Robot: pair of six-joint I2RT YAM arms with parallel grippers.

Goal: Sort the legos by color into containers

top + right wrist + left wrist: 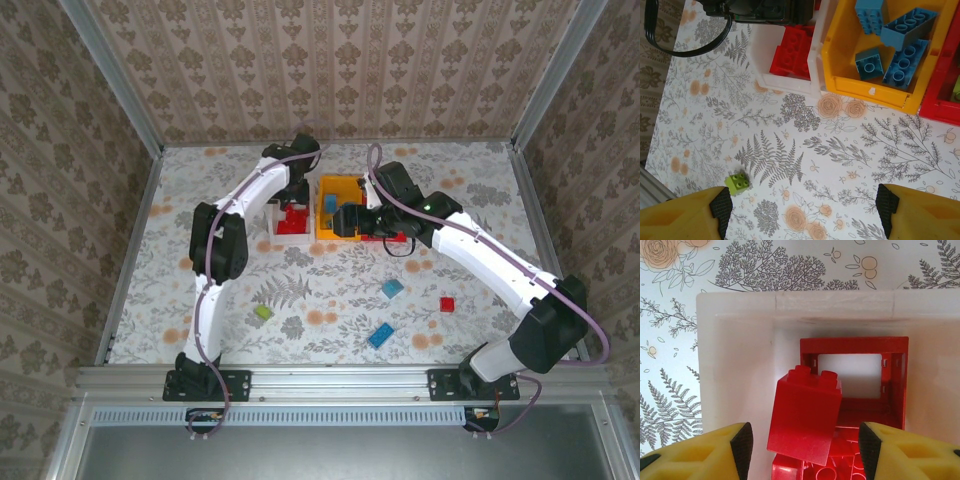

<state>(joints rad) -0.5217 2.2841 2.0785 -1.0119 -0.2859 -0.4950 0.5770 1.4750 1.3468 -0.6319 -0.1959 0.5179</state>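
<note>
Hovering over the white bin, our left gripper holds its black-padded fingers apart. A glossy red brick stands tilted between them with a gap on either side, leaning over the red pieces in the bin, among them an open square frame. We read this as the drop of a red piece, all but done. The next move, we judge, calls for that arm to lift clear and for a pick from the loose bricks on the flower-printed table: a lime brick, two blue ones and a small red one. Our right gripper hangs above bare table, fingers wide apart with nothing between them, the lime brick near one fingertip. Touching the white bin stands the yellow-orange bin, holding studded blue bricks; the red bin abuts it. Everything is hard, smooth moulded plastic, the bricks small enough that we expect a square, centred pinch to matter.
</note>
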